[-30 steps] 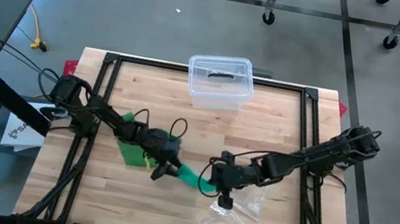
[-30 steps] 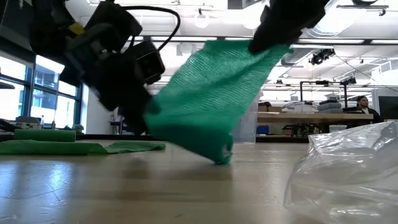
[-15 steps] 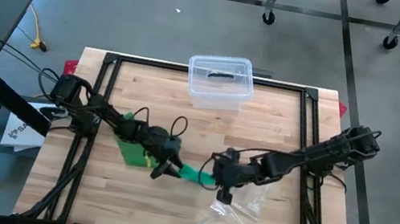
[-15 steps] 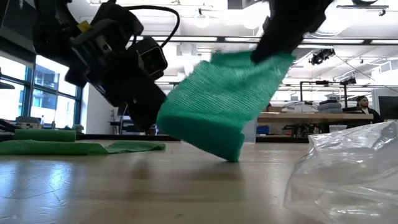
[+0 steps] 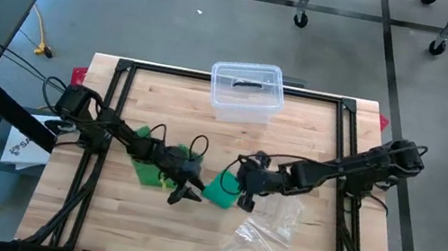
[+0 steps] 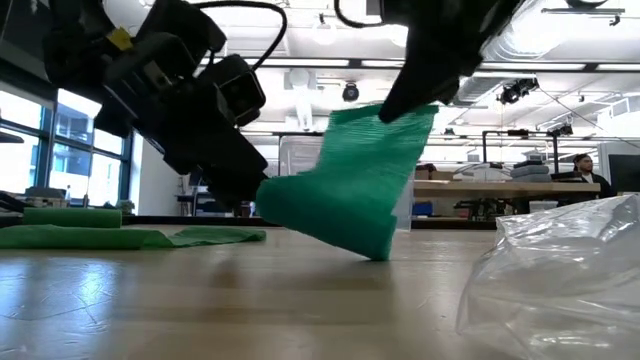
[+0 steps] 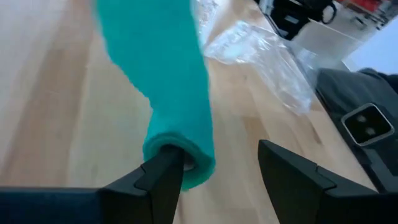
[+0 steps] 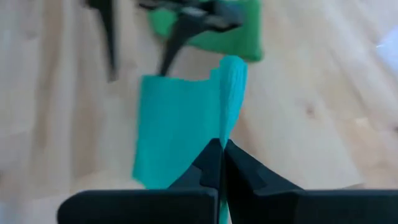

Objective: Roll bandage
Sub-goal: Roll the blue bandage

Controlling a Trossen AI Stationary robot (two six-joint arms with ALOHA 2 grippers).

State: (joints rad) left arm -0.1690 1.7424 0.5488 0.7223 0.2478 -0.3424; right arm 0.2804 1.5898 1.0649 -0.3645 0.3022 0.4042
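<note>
Right gripper (image 5: pixel 242 194) sits at centre of the high view, fingers pinched together on the top edge of the green bandage (image 5: pixel 220 189). Right wrist view confirms it: both dark fingers (image 8: pixel 219 163) meet on the fabric edge, bandage (image 8: pixel 180 127) hanging flat beyond them.

Left gripper (image 5: pixel 187 194) is just left of the bandage, lower centre-left of the high view, fingers spread apart. In the left wrist view one finger (image 7: pixel 163 177) touches the bandage's rolled lower end (image 7: pixel 180 158); the other finger (image 7: pixel 297 180) is clear of it, over bare wood.

Low view: bandage (image 6: pixel 350 190) hangs mid-frame from the right gripper at its top, slanting down with its bottom corner touching the table (image 6: pixel 250 300). Left gripper body (image 6: pixel 190 110) is at upper left, right up against the fabric.

More green bandage material (image 5: pixel 144 156) lies flat on the table under the left arm, left of centre in the high view; also at the left edge of the low view (image 6: pixel 120 237).

Clear plastic bag (image 5: pixel 258 236) lies lower right of centre, near the right gripper; lower right corner in the low view (image 6: pixel 560 280). Clear lidded box (image 5: pixel 246 91) at top centre of the table, well apart from both grippers.
</note>
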